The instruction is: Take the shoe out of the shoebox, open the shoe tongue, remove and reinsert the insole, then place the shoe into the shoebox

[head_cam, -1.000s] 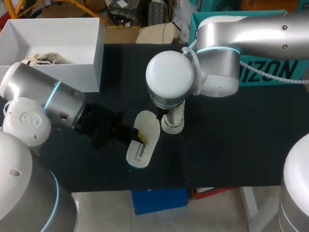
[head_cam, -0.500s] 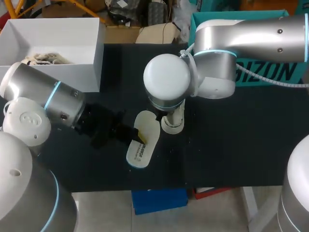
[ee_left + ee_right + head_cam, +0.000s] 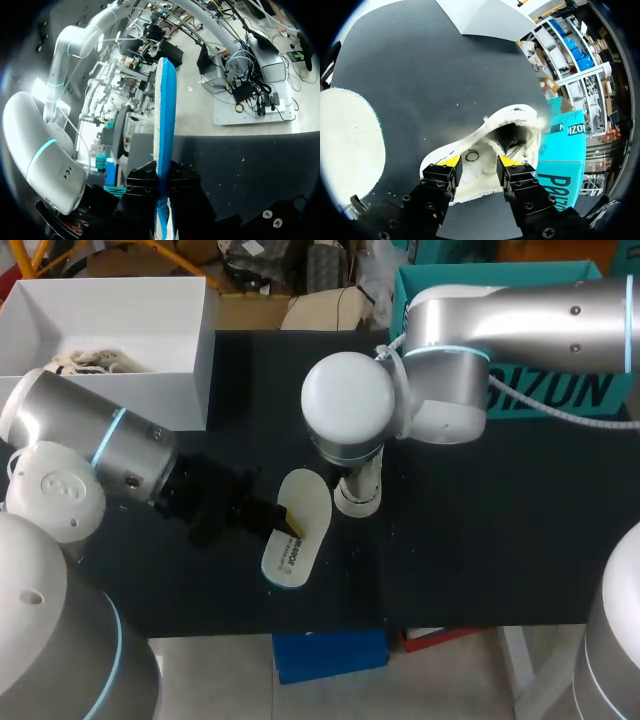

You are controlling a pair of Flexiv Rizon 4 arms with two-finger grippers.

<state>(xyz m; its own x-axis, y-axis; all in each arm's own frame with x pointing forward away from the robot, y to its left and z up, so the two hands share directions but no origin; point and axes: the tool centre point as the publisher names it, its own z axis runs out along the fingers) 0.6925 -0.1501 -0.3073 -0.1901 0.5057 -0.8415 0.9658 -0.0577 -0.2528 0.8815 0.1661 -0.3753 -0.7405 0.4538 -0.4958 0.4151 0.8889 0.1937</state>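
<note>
Left fingers (image 3: 142, 189): clenched on the insole (image 3: 297, 528), gripping one long edge so the rest sticks out free. Judgement: held this way to feed it into the shoe.

Right fingers (image 3: 451, 161): spread apart, yellow tips at the shoe (image 3: 487, 142), one by the side wall and one over the opening. Cannot tell if they press on it. Judgement: the right arm is lining up to grip the shoe at its opening.

Positions: the shoe stands about mid tabletop (image 3: 480, 530), opening up, just beside the insole's far end. The white shoebox (image 3: 190, 370) is at the far left corner, well apart.

Axes: the insole's long axis runs from near edge to far edge, leaning slightly right, with its printed end toward the near edge. Cannot tell if that end touches the tabletop. The shoe is mostly hidden under the right arm in the head view, so toe direction is not readable.
</note>
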